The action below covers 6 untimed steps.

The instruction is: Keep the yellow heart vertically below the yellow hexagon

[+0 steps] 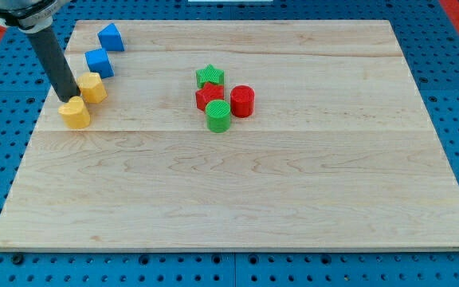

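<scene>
- Yellow plastic heart block (75, 113) near the wooden board's (237, 191) left edge, toward the far left corner; yellow plastic hexagon block (92, 87) just beyond it, slightly to the view's right, the two touching or nearly so.
- No jaws to spread or press: bare dark rod, my tip (68, 97) wedged at the heart's upper edge, beside the hexagon's left face.
- Best done with a short, slow nudge on the heart's left flank, toward the view's right, stopping once centred under the hexagon.
- Worth avoiding contact with the hexagon or the blue plastic cube (99, 62) behind it.
</scene>
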### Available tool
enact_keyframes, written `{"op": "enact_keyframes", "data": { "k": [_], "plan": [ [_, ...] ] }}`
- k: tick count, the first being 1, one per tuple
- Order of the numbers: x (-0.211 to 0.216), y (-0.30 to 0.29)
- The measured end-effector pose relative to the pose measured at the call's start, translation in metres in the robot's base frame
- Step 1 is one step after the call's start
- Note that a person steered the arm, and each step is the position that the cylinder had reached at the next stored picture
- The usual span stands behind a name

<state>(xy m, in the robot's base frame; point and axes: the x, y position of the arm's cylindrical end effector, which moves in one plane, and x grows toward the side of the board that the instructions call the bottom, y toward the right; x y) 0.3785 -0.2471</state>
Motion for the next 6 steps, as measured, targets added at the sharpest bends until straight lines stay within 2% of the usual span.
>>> {"op": "enact_keyframes", "data": {
  "k": [5, 6],
  "plan": [
    [0.043, -0.012],
    [0.091, -0.039]
  ]
}}
